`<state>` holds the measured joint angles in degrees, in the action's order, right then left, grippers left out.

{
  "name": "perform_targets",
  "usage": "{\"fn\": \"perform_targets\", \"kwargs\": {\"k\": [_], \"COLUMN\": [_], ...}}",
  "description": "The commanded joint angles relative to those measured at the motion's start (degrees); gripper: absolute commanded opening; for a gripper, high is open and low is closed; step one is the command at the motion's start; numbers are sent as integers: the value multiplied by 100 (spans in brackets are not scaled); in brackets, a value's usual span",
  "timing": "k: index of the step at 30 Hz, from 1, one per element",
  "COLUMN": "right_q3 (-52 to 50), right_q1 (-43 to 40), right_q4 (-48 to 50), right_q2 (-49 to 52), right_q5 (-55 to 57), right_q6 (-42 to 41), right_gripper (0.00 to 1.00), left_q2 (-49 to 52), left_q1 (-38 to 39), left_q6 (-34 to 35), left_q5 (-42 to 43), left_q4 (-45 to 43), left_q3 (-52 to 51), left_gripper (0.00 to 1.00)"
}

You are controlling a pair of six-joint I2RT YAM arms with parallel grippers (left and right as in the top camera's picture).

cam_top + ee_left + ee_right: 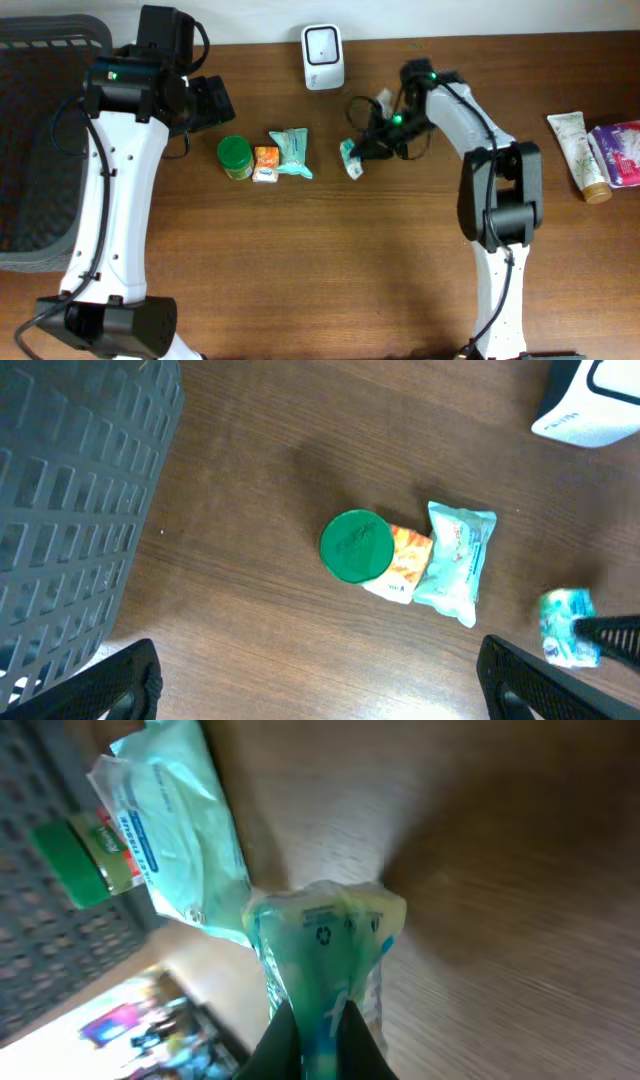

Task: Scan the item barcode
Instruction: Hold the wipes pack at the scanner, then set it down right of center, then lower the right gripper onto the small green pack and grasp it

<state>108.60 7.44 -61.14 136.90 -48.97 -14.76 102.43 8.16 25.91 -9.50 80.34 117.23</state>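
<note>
Mostly cropped, right pincer (318, 1030) clamps crumpled packet (330, 935).

Left gripper (318, 665) just hangs, jaws wide apart; right gripper (316, 1032) is pinched tight, packet (325, 930) squeezed between its jaws.

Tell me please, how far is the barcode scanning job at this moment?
Done: the right gripper is shut on the small teal packet. In hand: the packet is held apart from the white scanner, so nothing is presented to it yet. Left: carry the packet over and show its barcode to the scanner. The left gripper is open and holds nothing.
</note>
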Motion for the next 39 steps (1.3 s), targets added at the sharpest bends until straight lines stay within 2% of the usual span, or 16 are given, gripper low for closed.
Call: {"fn": "perform_targets", "kwargs": {"k": [1,5,8,10,12,14,15,16,17,19,21,23,29,31,36,39], "right_q3": [-531,-317,352,717,713,708,704,664,608,544,474,391,-356,-328,525,1506], "right_q1": [-535,-1073,-1158,-953,-667,-457,-256,-131,-66,-33,-46,-31,-22,-24,-31,155], "right_q4": [201,-286,-1012,-1331,-1163,-1099,-1084,-1082,-1040,-951,-848,-815,-245,-249,-774,-1703], "right_q2": [-66,-162,-286,-315,-280,-238,-203,-184,-177,-155,-151,-151,-151,-155,-155,-155], "right_q5": [-376,461,896,898,1014,1462,2020,2168,2166,2277,2334,2330,2046,2020,2144,4063], "right_q6": [146,299,584,839,837,833,833,833,826,669,570,573,573,570,522,-251], "right_gripper": [12,42,49,55,82,84,99,99,95,73,64,48,29,4,4,5], "left_q2": [-79,-79,-79,-79,-79,-79,-79,-79,-79,-79,-79,-79,-79,-79,-79,-79], "left_q1": [-35,-35,-35,-35,-35,-35,-35,-35,-35,-35,-35,-35,-35,-35,-35,-35], "left_q6": [-74,-74,-74,-74,-74,-74,-74,-74,-74,-74,-74,-74,-74,-74,-74,-74], "left_q5": [-44,-44,-42,-44,-44,-44,-44,-44,-44,-42,-44,-44,-44,-44,-44,-42], "left_q4": [-7,-7,-7,-7,-7,-7,-7,-7,-7,-7,-9,-7,-7,-9,-9,-7], "left_q3": [50,50,50,50,50,50,50,50,50,50,50,50,50,50,50,50], "left_gripper": [99,99,99,99,99,99,99,99,99,99,99,99,99,99,99,99]}}
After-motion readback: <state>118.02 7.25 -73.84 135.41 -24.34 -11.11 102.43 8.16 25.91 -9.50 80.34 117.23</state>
